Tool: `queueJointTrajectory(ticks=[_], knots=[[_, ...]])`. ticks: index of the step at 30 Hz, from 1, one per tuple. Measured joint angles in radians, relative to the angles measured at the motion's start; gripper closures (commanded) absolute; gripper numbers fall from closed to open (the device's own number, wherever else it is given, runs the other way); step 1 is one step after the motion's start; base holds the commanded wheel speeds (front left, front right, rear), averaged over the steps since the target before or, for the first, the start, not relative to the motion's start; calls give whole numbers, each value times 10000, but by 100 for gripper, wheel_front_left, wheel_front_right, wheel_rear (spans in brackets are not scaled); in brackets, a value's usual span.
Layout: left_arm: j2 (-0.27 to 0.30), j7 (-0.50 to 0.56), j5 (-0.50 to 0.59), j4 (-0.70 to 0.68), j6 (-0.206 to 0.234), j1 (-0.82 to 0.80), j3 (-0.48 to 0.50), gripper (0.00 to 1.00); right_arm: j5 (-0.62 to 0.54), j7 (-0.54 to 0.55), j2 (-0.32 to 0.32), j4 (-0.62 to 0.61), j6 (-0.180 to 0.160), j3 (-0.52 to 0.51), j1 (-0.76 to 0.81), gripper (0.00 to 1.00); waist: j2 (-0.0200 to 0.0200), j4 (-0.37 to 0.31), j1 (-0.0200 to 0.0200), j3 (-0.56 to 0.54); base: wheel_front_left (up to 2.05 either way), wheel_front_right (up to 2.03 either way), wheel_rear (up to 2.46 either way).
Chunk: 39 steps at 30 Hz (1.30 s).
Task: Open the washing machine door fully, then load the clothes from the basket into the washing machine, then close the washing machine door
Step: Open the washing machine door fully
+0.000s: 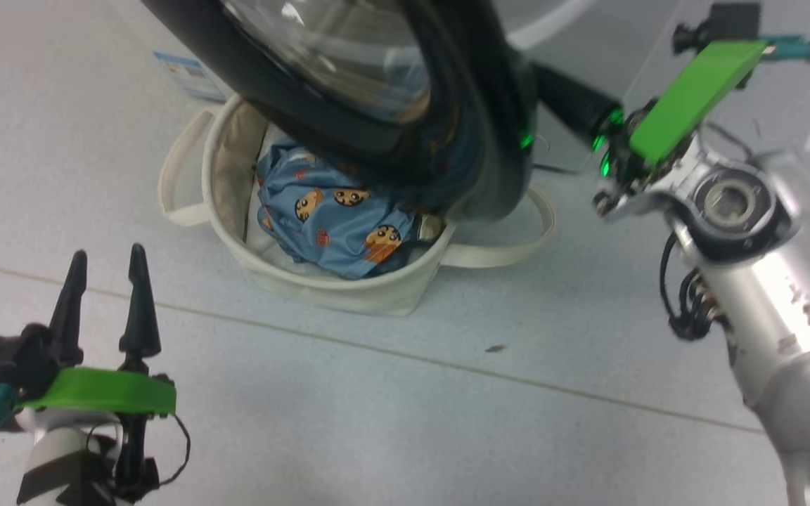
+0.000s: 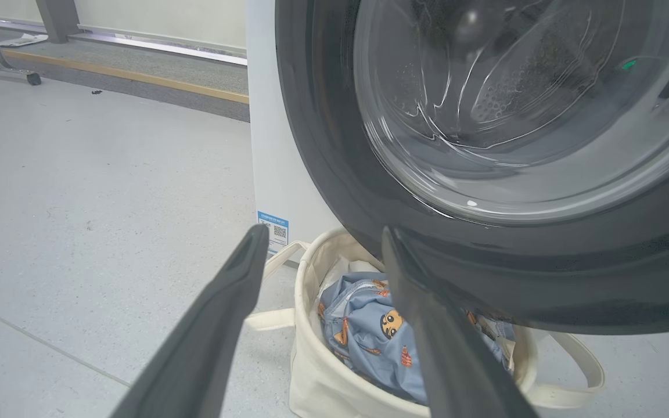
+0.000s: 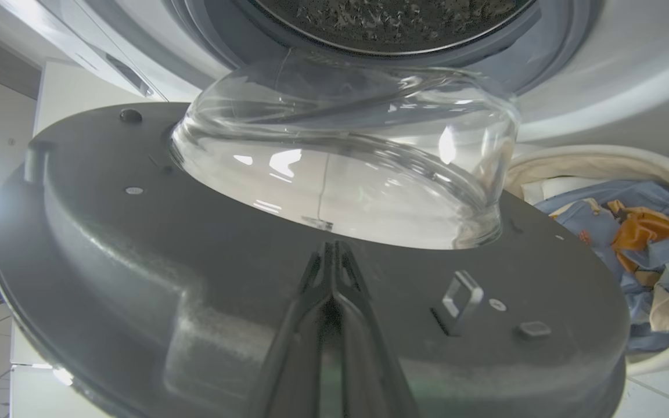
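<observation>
The washing machine door (image 1: 377,105) stands swung out from the washing machine (image 2: 276,145) and hangs over the basket (image 1: 377,295) at the top centre of the head view. Its rim covers the far side of the basket's mouth, so part of the clothes (image 1: 335,218) lies under it and the rest shows at the near side. The basket sits on the pale grey floor (image 1: 377,422), just beside the washer's lower corner with its blue label (image 1: 187,74).

The door is a wide glossy black ring around a clear domed glass bowl (image 3: 340,174). Its inner face is matt dark grey and carries a small metal latch hook (image 3: 459,299). Above it in the right wrist view are the grey rubber ring (image 3: 549,52) and the pitted steel drum (image 3: 392,17). The basket is round, of soft cream canvas, with long loop handles (image 1: 164,179) drooping at its sides. The clothes are crumpled light blue fabric printed with orange-brown cartoon faces.

The left hand (image 1: 109,251) hovers at the lower left of the head view, fingers apart and pointing up the frame, holding nothing. The right hand (image 3: 331,249), its fingers pressed together, points at the door's inner face just under the glass bowl. Its silver forearm (image 1: 785,295) comes in from the lower right of the head view.
</observation>
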Motion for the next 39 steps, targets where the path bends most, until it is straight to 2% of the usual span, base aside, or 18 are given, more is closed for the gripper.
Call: queueJointTrajectory(ticks=[12, 20, 32, 39], knots=[[27, 0, -13, 399, 0, 1053, 213, 0, -403, 552, 157, -12, 0, 1256, 1613, 100, 0, 348, -2, -1717, 0, 0, 0], [127, 2, 73, 591, 0, 1681, 188, 0, -389, 324, 514, 516, 0, 1327, 2096, 100, -1, 1220, -3, -2782, 0, 0, 0], [385, 2, 73, 600, 0, 1846, 119, 0, -359, 115, 840, 991, 0, 1198, 2096, 100, 0, 2895, -1, -3365, 0, 0, 0], [385, 2, -46, 221, 29, 1866, 263, 0, -265, 128, 1221, 1333, 0, 1296, 1866, 100, 0, 3209, 3, -3039, 0, 0, 0]])
